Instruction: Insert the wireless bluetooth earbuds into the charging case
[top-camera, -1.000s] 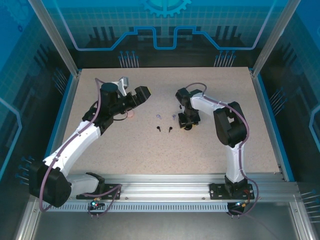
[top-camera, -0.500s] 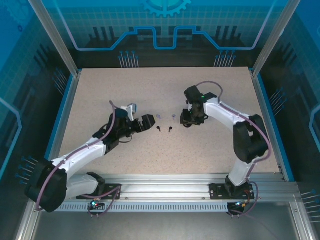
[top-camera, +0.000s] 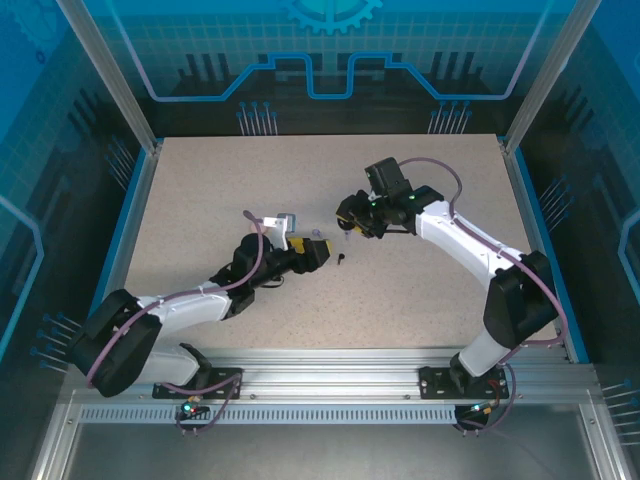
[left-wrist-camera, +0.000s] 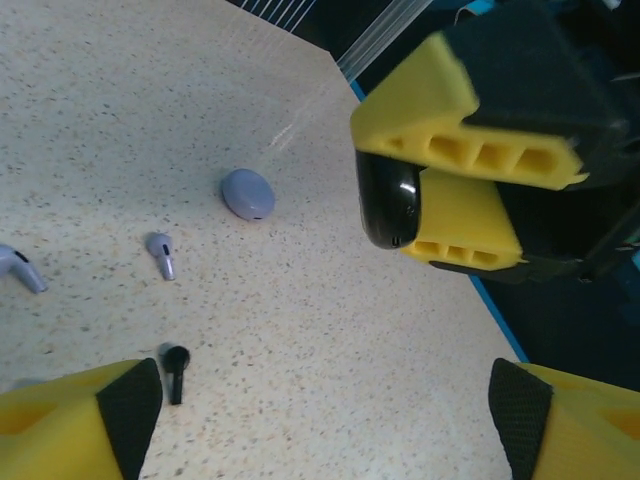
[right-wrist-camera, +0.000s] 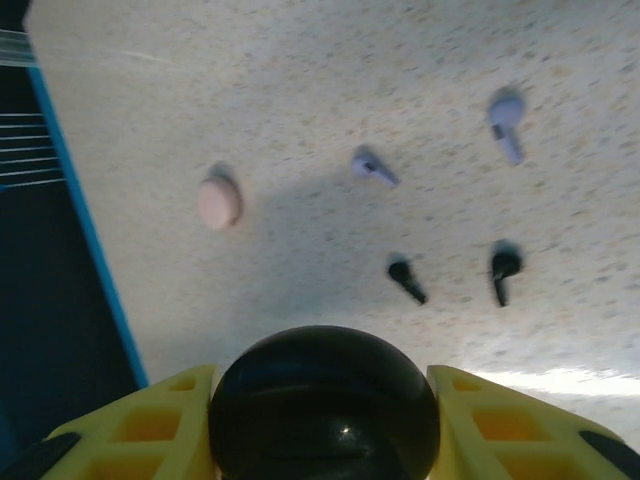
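Note:
My right gripper (right-wrist-camera: 323, 415) is shut on a glossy black round charging case (right-wrist-camera: 323, 395), held above the table; the left wrist view shows that case (left-wrist-camera: 390, 200) between the yellow fingers. Two black earbuds (right-wrist-camera: 406, 278) (right-wrist-camera: 502, 268) and two lavender earbuds (right-wrist-camera: 373, 166) (right-wrist-camera: 505, 120) lie on the speckled tabletop below. My left gripper (left-wrist-camera: 325, 415) is open well above the table, with a black earbud (left-wrist-camera: 175, 365) by its left finger and nothing between its fingers. From above, the left gripper (top-camera: 318, 252) sits beside one black earbud (top-camera: 341, 258), with the right gripper (top-camera: 350, 214) just beyond.
A lavender case (left-wrist-camera: 248, 193) rests shut past the lavender earbuds (left-wrist-camera: 160, 252). A pale pink case (right-wrist-camera: 218, 201) lies farther toward the table's left side. Blue rails (top-camera: 527, 215) border the tabletop, with open surface at the back and front.
The left arm has swung down and right to the earbuds in the table's middle. The right arm has carried the black case left and up, over the earbuds.

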